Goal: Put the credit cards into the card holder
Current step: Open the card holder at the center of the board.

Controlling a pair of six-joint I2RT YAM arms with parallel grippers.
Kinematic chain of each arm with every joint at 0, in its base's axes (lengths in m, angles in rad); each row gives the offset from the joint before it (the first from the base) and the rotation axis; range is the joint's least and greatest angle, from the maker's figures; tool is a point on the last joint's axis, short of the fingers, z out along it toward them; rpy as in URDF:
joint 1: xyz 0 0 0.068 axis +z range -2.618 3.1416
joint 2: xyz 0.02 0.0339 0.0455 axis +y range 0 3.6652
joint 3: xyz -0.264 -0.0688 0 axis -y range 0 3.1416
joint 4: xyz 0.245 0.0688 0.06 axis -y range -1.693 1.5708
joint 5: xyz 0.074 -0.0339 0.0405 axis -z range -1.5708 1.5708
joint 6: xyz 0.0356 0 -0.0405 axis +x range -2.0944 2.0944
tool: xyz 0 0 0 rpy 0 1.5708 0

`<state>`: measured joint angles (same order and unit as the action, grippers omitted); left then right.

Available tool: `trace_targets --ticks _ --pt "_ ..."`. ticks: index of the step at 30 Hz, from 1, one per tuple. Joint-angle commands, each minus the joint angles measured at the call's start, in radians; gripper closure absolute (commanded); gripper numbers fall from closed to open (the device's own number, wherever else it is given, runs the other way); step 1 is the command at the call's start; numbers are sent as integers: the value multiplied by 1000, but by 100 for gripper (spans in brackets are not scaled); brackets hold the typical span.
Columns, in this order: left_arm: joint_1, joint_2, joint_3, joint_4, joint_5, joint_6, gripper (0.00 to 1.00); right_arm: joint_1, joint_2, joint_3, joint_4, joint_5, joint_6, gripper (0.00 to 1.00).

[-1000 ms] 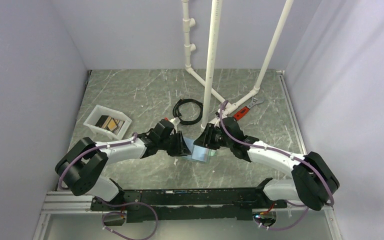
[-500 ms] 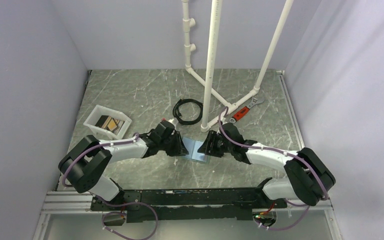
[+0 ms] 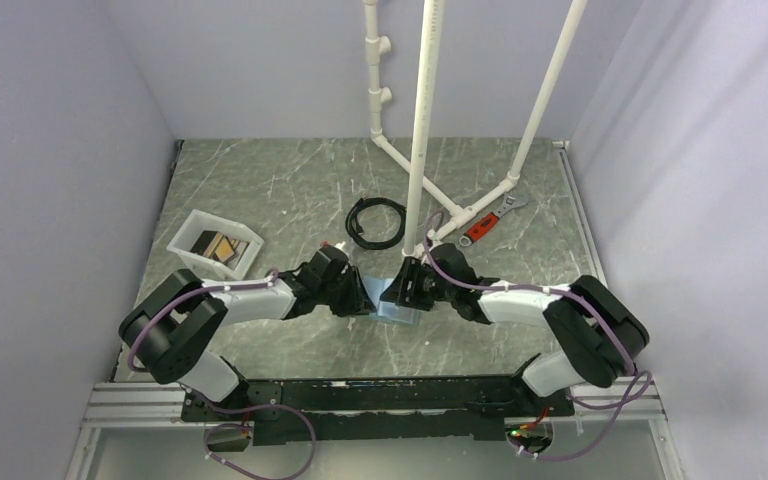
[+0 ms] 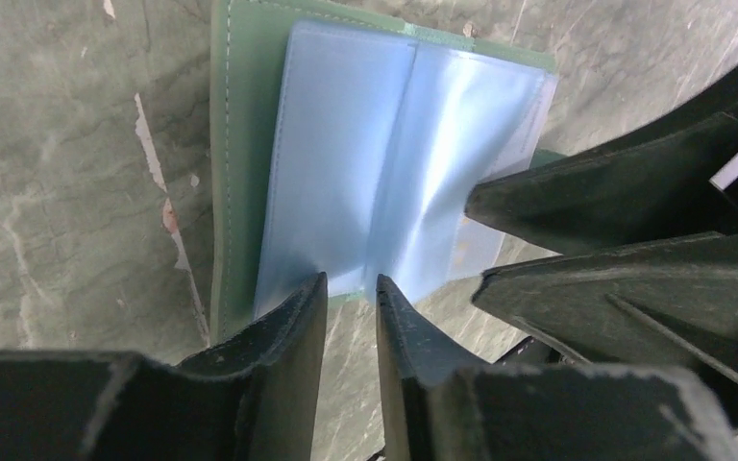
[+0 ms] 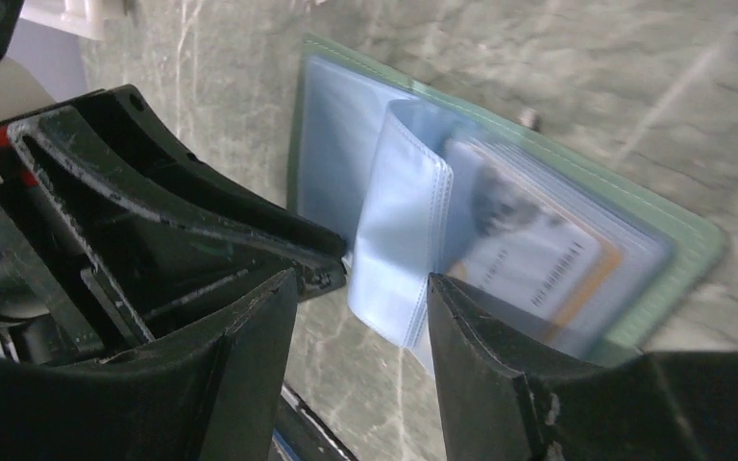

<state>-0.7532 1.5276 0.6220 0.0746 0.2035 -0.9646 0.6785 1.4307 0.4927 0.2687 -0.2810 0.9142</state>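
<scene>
- Grey-green card holder (image 4: 240,144) lies open on the marble table (image 3: 260,180).
- Left gripper (image 4: 351,288), barely parted, meets its near edge.
- Right gripper (image 5: 360,288) spreads around a raised sleeve (image 5: 394,240).
- Credit cards (image 3: 215,246): in the white tray (image 3: 182,230), well apart.

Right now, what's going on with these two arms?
Both arms are working on the open card holder lying on the table. The left gripper sits at one edge, jaws close together; whether it grips is unclear. The right gripper, open, has a loose blue sleeve between its jaws. One card already shows inside; more cards wait in the white tray.
</scene>
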Motion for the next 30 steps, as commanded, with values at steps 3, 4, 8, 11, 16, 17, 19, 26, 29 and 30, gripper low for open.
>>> trace_targets --ticks 3,4,8,11,16,17,19,26,29,30 --pt "3 -158 -45 -1 -23 16 63 54 76 68 106 -15 36 44" --pt "3 -188 -55 4 -20 12 62 63 81 76 109 -6 37 44" --pt "4 -324 -102 -33 -39 -21 58 101 119 129 71 47 28 44" --pt "4 -415 -116 -120 -75 -28 54 136 136 157 55 89 28 44" --pt "8 -518 -99 -248 -120 -2 47 200 112 203 -3 204 -16 38" --pt "11 -524 -94 -260 -122 2 46 200 115 201 28 188 -22 37" --pt "12 -534 -91 -262 -121 1 46 201 139 214 56 177 -34 36" --pt "12 -564 -101 -269 -140 -19 44 202 216 330 9 211 -87 36" --pt "14 -560 -105 -258 -119 -9 42 215 179 330 -49 236 -108 34" --pt "16 -548 -106 -236 -99 -2 41 216 157 320 -64 240 -108 33"
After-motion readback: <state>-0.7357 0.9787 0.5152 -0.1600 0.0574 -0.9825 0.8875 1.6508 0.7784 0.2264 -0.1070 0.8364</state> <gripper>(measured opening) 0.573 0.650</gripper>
